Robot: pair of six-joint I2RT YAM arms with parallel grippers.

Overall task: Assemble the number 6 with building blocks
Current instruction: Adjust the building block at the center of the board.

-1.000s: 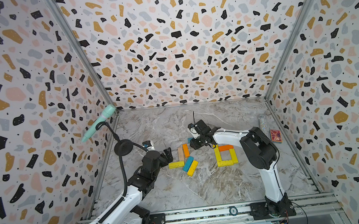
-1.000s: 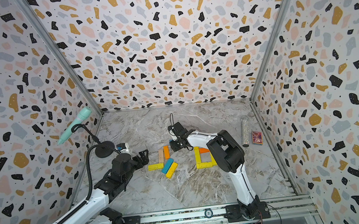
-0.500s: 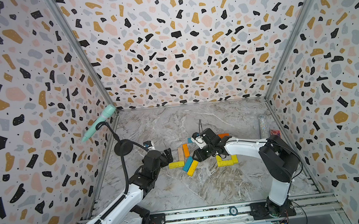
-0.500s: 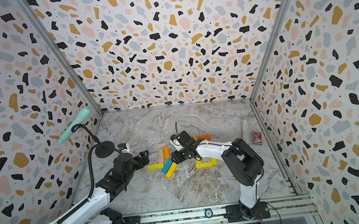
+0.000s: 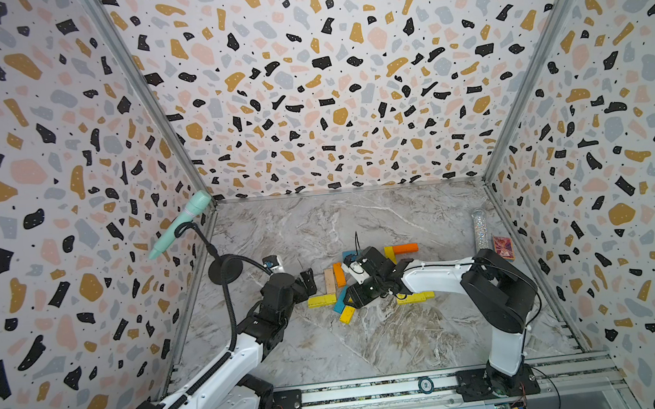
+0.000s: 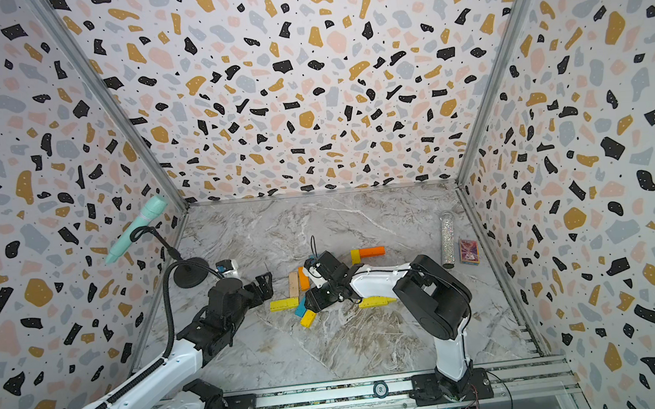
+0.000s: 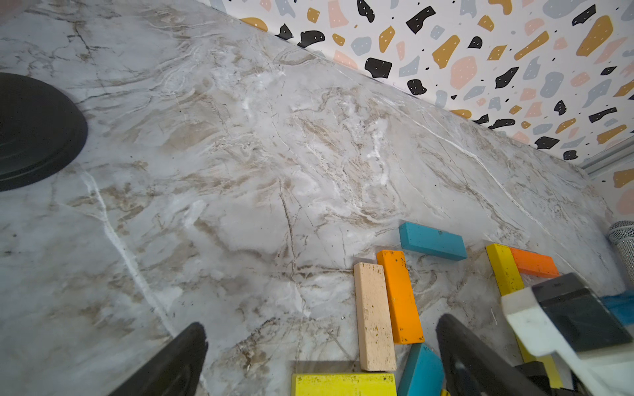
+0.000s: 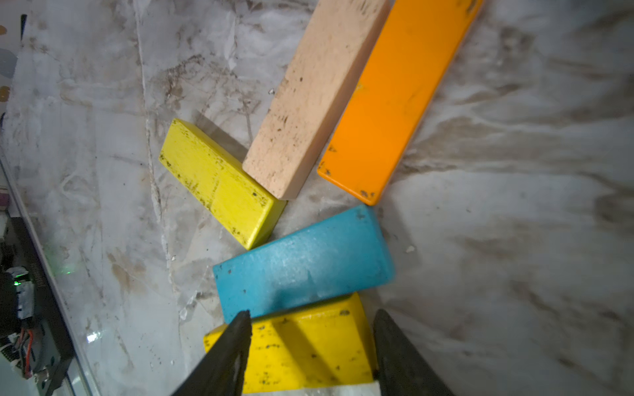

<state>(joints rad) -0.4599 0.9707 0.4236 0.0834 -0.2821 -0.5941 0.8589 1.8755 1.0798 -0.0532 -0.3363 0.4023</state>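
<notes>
- Swung from the back to the front of the loose building blocks [image 5: 320, 300] at the middle of the desk [image 5: 372, 344] within the last second: right gripper [image 8: 312, 313], jaws wider than a moment back.
- Hanging now over a yellow block [image 8: 308, 349], fingers [image 8: 226, 356] parted with that block below and between them; released, nothing lifted, no bite visible.
- Set up that way, most likely, to clamp this block and carry it to the figure.
- Pressed along the yellow block's far side: a teal block [image 8: 302, 264], leaving scant room for a finger there.
- Beyond those, a second yellow block [image 8: 219, 181], a pale plank [image 8: 308, 96] and an orange plank [image 8: 394, 96], the last two flush side by side.
- Left gripper [image 7: 322, 324] spread fully, empty, hovering on the pile's left-edge side; kept out of the way, presumably.
- Number 6 between mid-desk and the right edge: orange bar [image 6: 371, 251] on top, yellow upright [image 6: 355, 257] touching its end, yellow bottom bar [image 6: 376, 301] poking out; remainder hidden under the right arm [image 5: 439, 278].
- Paint scuffed and chipped at corners, flat faces.
</notes>
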